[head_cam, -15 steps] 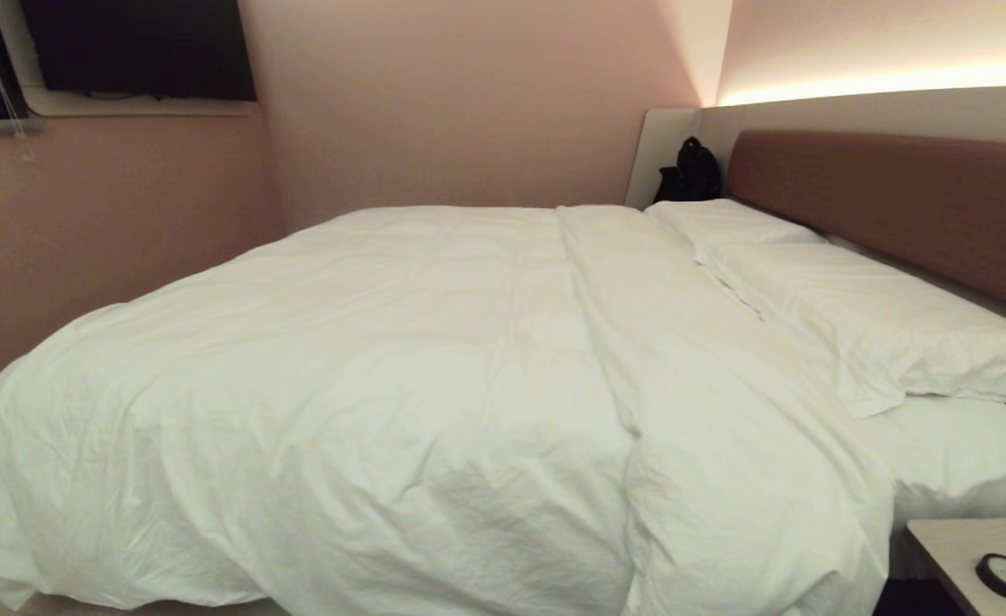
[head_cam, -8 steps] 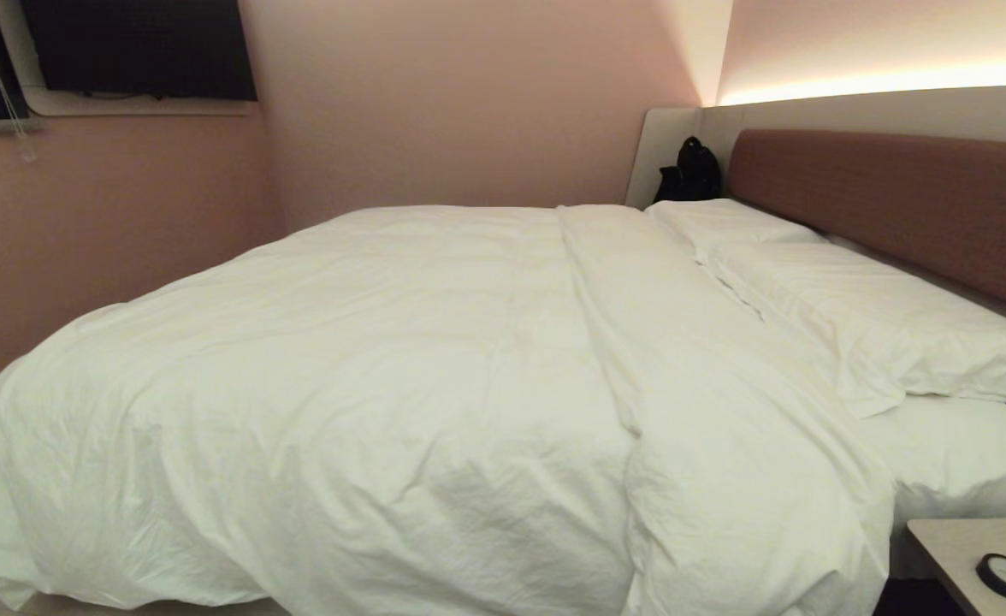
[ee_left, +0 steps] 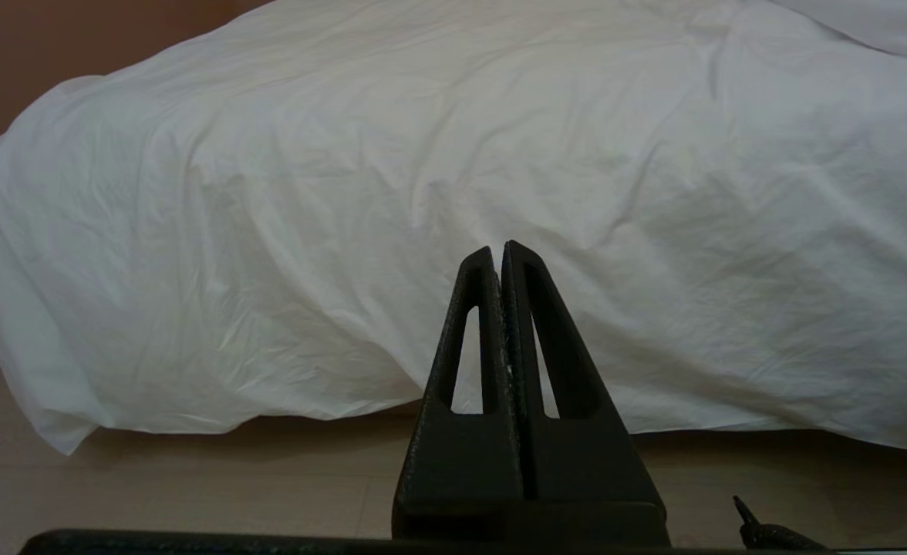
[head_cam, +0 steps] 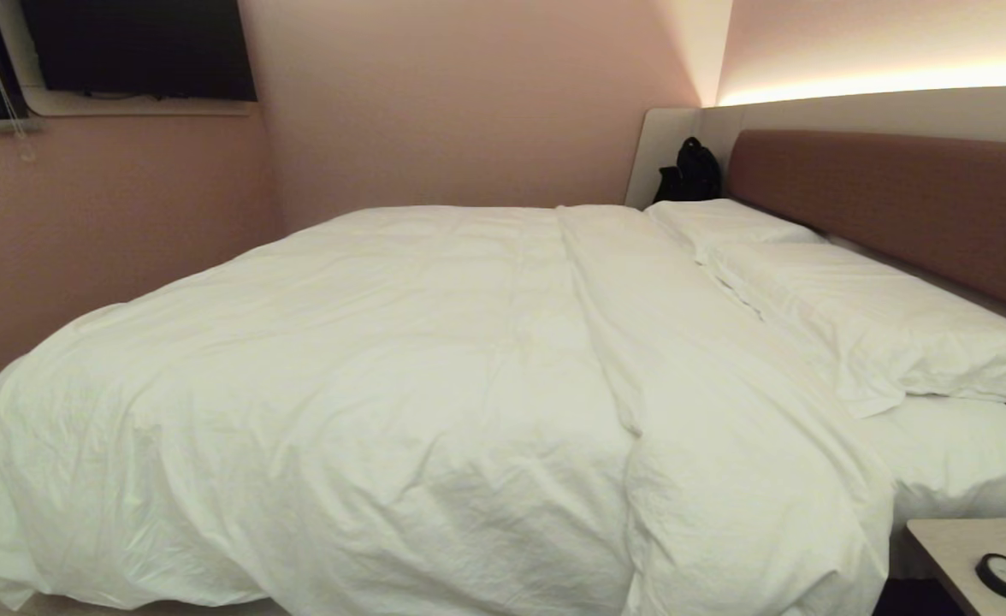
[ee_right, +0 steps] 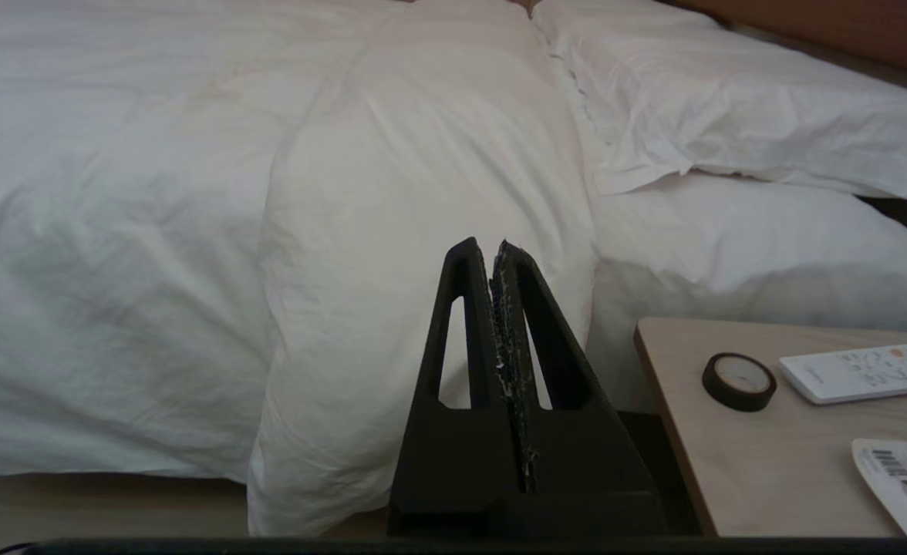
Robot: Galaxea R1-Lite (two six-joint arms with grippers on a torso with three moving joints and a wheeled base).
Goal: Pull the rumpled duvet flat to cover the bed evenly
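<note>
Nothing in the head view has shifted since the earlier frames — the duvet (head_cam: 400,385) lies just as it did, draped over the bed (head_cam: 965,462) and hanging down its near side toward the floor. It covers most of the mattress, yet a long fold (head_cam: 606,342) runs from the near edge across to the far side, where the quilt's top strip is doubled back short of the pillows (head_cam: 862,316). Neither arm shows from the head; each wrist view shows its own gripper hanging off the near side of the bed, clear of the cloth. The left gripper (ee_left: 500,250) has its jaws pressed together on nothing and points at the draped near side, while the right gripper (ee_right: 492,247) is likewise clamped tight and empty, aimed at the folded band just beside the bedside table (ee_right: 731,432) with its small roll of tape (ee_right: 739,380) and remote (ee_right: 862,370). The step in hand looks like the first reach, already under way. To do it well, the jaws would need to spread before touching, then pinch the doubled edge itself rather than a loose wrinkle — a grab at the puffy middle would only bunch it. A low, steady draw toward the pillows should unroll the fold, and the right arm should keep away from the table's things.
</note>
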